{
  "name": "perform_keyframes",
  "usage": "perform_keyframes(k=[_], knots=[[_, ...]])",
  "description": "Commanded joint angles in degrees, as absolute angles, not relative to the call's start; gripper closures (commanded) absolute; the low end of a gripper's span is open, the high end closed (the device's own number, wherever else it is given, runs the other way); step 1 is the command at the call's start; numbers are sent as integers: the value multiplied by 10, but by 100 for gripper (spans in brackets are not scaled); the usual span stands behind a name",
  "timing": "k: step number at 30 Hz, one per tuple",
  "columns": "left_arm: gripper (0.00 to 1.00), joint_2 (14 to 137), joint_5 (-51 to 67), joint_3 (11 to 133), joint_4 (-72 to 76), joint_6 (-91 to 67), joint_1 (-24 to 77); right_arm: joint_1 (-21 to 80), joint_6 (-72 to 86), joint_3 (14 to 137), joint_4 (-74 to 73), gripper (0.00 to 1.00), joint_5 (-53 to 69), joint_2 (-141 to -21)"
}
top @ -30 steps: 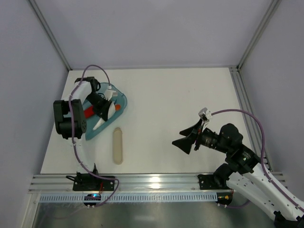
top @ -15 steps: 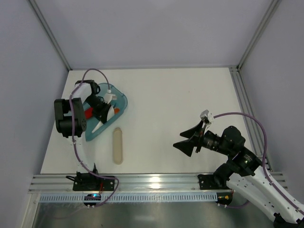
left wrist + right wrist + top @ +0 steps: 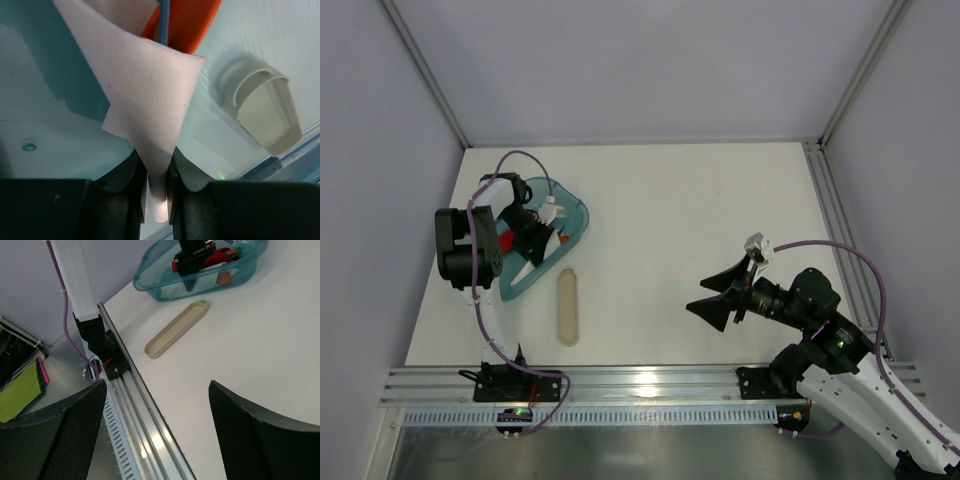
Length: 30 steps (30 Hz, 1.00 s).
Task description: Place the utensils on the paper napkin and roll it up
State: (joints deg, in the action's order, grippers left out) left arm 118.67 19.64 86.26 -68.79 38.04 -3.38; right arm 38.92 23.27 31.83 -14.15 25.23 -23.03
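Left pincer (image 3: 156,172): jaws narrow, clamped on a fold of the napkin (image 3: 150,85) inside the tray (image 3: 578,212). Over the last second it has drawn back a little toward the tray's near end, and the napkin has come with it. The napkin is still in the tray, not yet fully rolled up. An orange utensil (image 3: 195,22) shows behind it.

Beige case (image 3: 568,307) just beside the tray, unmoved.

Right pincer (image 3: 700,294): jaws wide, empty, well right of the tray, drifted slightly nearer.

Judgement: wrapping the napkin around the utensils in the tray is under way. The rolling remains to be finished.
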Motion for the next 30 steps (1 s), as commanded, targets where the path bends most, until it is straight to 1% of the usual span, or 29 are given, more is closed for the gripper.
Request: perform_keyframes(k=[1,4,5,7,12,15,30], knots=[[76,1190,177,867,-671,393,-36,388,223,319,-121,17,250,-226],[75,1194,178,874,-673,391,-34,388,223,317,-120,17,250,-228],[73,1194,179,877,-675,391,-35,388,224,316,-118,17,250,-228],[61,1193,177,879,-675,391,-34,389,224,316,-117,17,250,-229],[59,1189,170,885,-679,392,-33,388,223,316,-117,17,250,-231],[51,1189,170,888,-679,390,-34,388,223,315,-117,17,250,-231],[50,1152,116,909,-676,377,-33,388,223,312,-114,17,255,-240]])
